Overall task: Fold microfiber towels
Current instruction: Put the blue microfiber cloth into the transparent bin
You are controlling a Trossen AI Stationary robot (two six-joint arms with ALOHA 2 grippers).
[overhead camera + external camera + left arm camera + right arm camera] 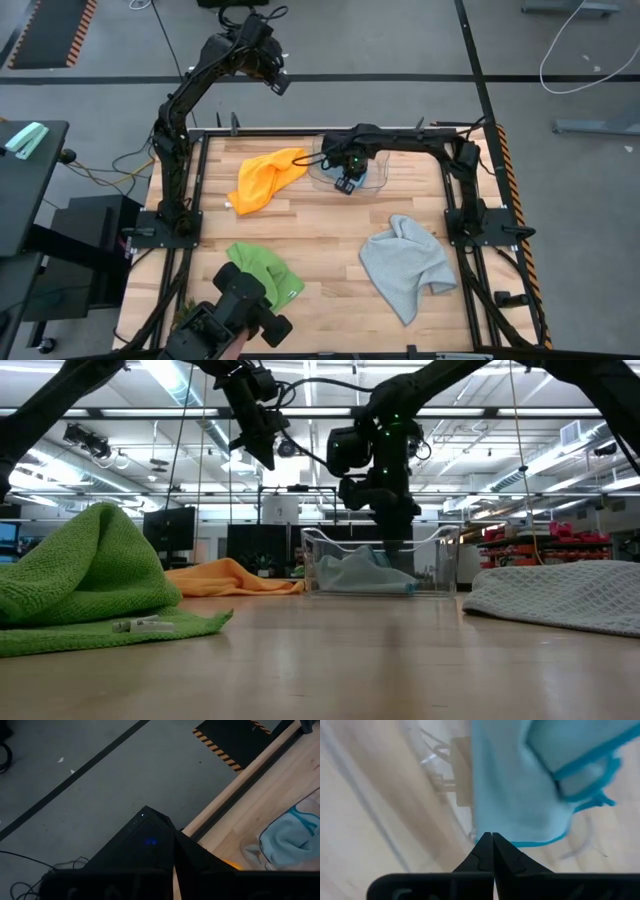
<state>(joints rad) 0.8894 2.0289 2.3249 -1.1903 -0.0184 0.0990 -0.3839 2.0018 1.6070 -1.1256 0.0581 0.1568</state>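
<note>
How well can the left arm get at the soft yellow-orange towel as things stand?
Probably well: the left gripper hangs raised beyond the table's far edge, and the yellow-orange towel lies uncovered on that arm's side, beside the clear bin.

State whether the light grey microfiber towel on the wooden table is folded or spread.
Neither neatly folded nor flat: the light grey microfiber towel lies loosely crumpled on the wooden table, with an irregular outline and one corner turned over.

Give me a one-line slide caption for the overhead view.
Right gripper reaches into the clear bin; orange towel, green towel and grey towel lie unfolded.
</note>
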